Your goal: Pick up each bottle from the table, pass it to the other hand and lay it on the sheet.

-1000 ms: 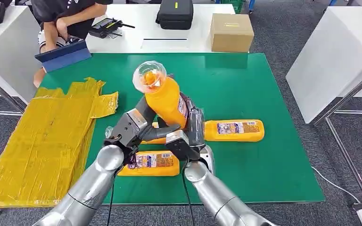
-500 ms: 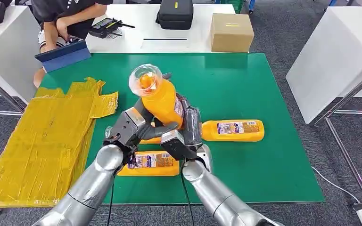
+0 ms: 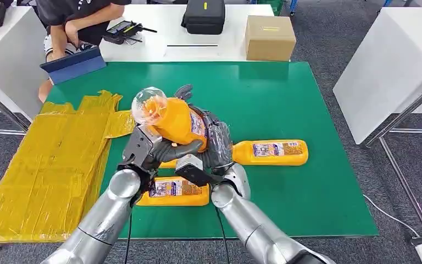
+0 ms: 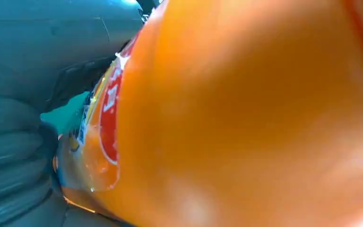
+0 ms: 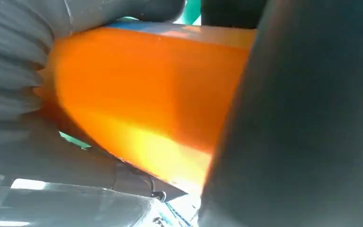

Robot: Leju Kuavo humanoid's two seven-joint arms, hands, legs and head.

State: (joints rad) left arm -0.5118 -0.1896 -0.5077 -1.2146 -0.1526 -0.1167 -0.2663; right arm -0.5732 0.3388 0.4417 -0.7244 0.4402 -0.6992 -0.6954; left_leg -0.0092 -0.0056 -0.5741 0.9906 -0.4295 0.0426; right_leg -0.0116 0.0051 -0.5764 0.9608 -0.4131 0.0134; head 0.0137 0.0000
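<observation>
Fingers of the right hand wrap the tilted orange plastic bottle — early release risks dropping it.

The lower body of the held bottle is hidden by both hands. A lying bottle behind the left hand is mostly covered. The person is cut off by the top edge. Bottle labels are too small to be read.

held bottle above table centre — sheet left | two bottles lying right, near
</observation>
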